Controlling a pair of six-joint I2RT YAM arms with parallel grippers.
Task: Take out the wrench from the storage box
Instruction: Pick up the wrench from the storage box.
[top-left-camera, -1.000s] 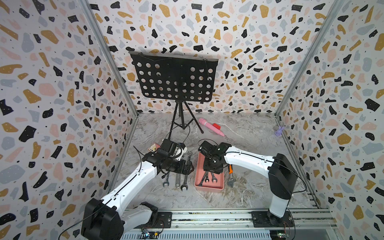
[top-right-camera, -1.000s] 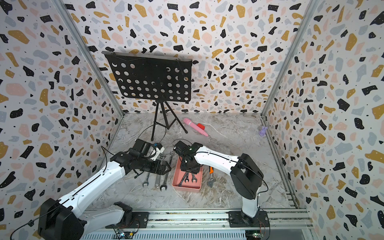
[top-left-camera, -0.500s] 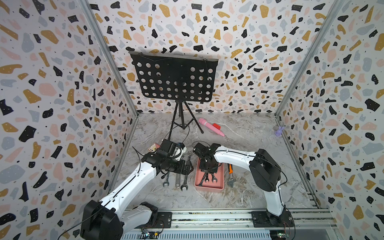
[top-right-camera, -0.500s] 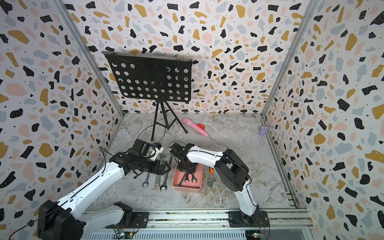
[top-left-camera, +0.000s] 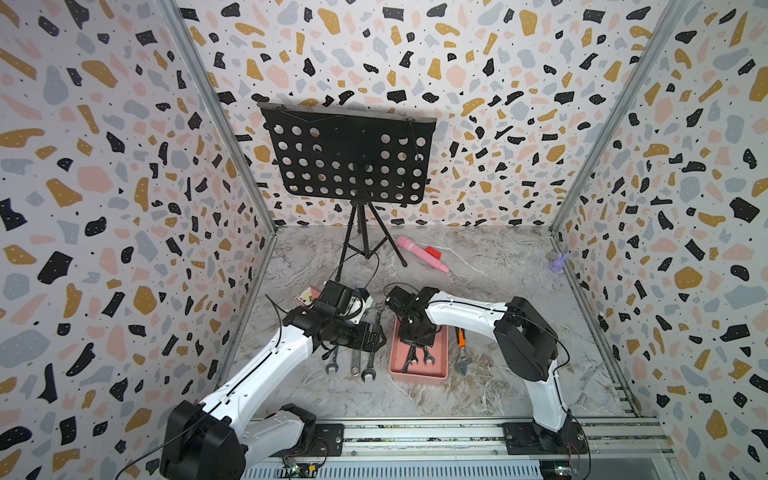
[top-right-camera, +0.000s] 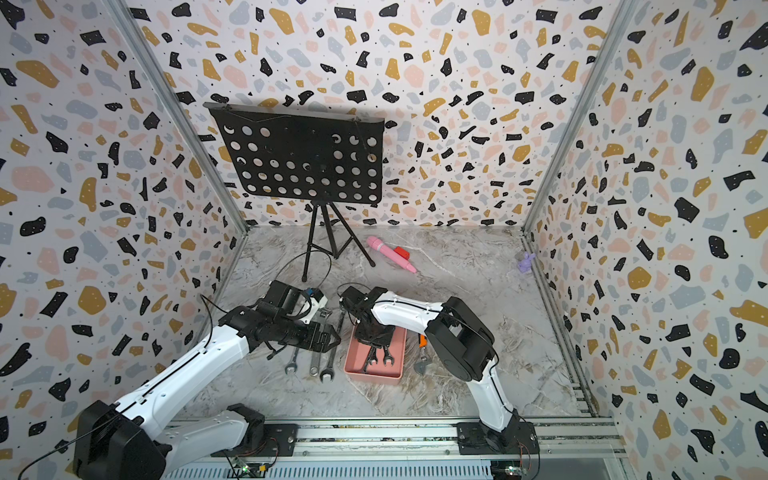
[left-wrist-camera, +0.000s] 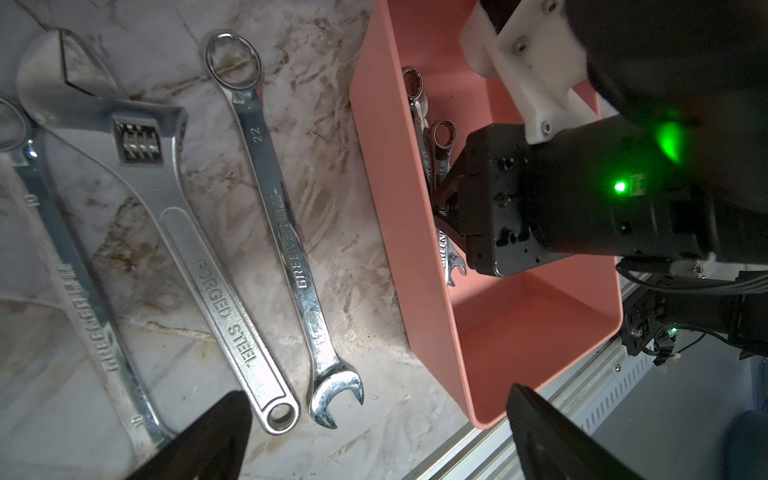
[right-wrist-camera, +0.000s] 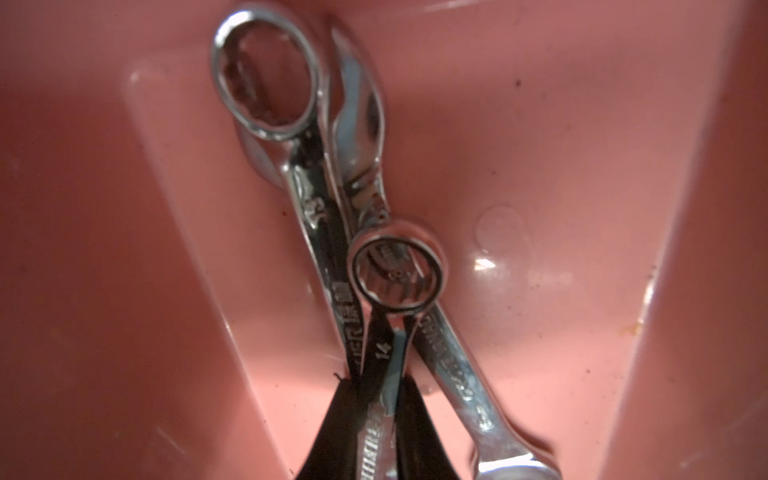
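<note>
Right end effector (right-wrist-camera: 379, 388), inside the storage box (right-wrist-camera: 124, 249), seems clamped on the wrench (right-wrist-camera: 381, 349) marked 14; left end effector (left-wrist-camera: 374, 395) hovers wide apart.

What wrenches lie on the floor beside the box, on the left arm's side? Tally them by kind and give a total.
Plain wrenches: 2
Adjustable wrench: 1
Total: 3
</note>
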